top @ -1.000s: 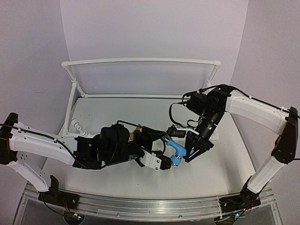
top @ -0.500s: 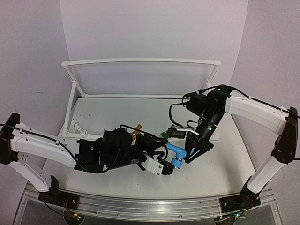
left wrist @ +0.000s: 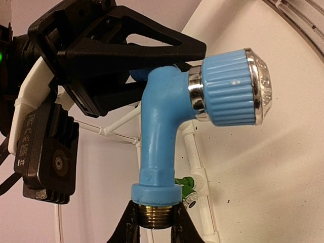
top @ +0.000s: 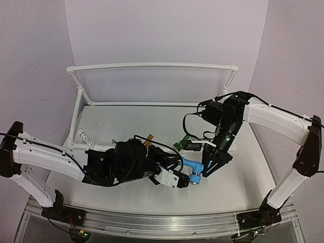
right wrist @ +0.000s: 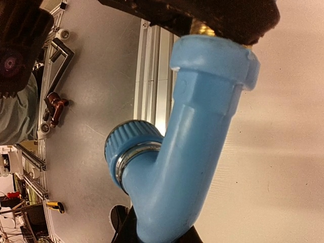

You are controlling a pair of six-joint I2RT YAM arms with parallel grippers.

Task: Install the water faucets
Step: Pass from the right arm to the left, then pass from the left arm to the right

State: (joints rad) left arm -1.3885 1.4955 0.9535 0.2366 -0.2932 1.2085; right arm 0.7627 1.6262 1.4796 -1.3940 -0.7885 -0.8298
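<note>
**Blue faucet (left wrist: pixel 157 126) held between both pincers over the worktop (top: pixel 126 119), not yet installed.**

The left pincer (left wrist: pixel 154 225) is clamped tight on the faucet's brass threaded end (left wrist: pixel 154 215). The right pincer (right wrist: pixel 157 235) is closed on the opposite end of the blue body, so the fitting spans the gap between them and appears raised off the worktop near its front centre. The body is a bent blue elbow with a ribbed blue knob (left wrist: pixel 225 88), a chrome ring and a chrome cap. A green faucet (top: pixel 178 146) and a yellow faucet (top: pixel 149 137), partly hidden by the left arm, sit just behind. The white pipe frame (top: pixel 152 66) at the back seemingly has both of these fitted already, so only part of the installing remains.
</note>
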